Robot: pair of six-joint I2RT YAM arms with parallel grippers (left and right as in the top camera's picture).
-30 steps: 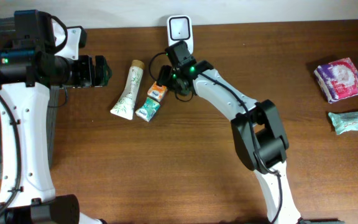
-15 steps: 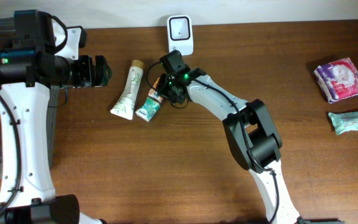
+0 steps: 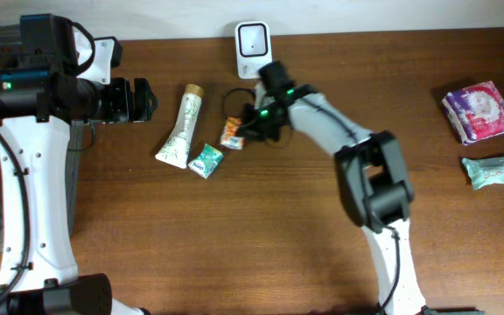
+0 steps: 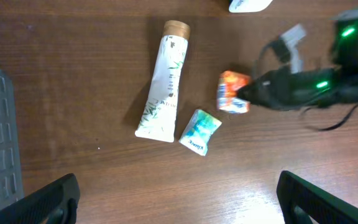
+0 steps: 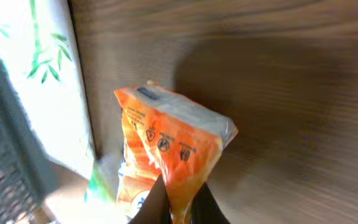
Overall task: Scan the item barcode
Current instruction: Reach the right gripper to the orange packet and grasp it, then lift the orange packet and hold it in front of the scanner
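The wooden table [image 3: 234, 254] is taken up by two arms. The left arm [image 3: 33, 175] is raised as a white column at the left side with its wrist turned rightward. The left gripper [image 3: 144, 99] is held there with its fingers spread wide; in the left wrist view only the dark fingertips [image 4: 48, 199] are seen at the lower corners. The right arm [image 3: 322, 122] is stretched from the near edge toward the far side and bent leftward. The right gripper [image 3: 245, 131] is pinched on one end of an orange snack packet [image 3: 232, 133], which is held tilted, near and slightly left of the white barcode scanner [image 3: 252, 41] at the far edge. A white tube with a tan cap [image 3: 182, 127] is laid left of the packet, and a small green sachet [image 3: 206, 160] lies just nearer, apart from both. A pink pack [image 3: 478, 111] and a teal sachet [image 3: 493, 171] are set well apart at the right. In the right wrist view the packet's lower end is cut off and its print is blurred; no barcode can be made out.
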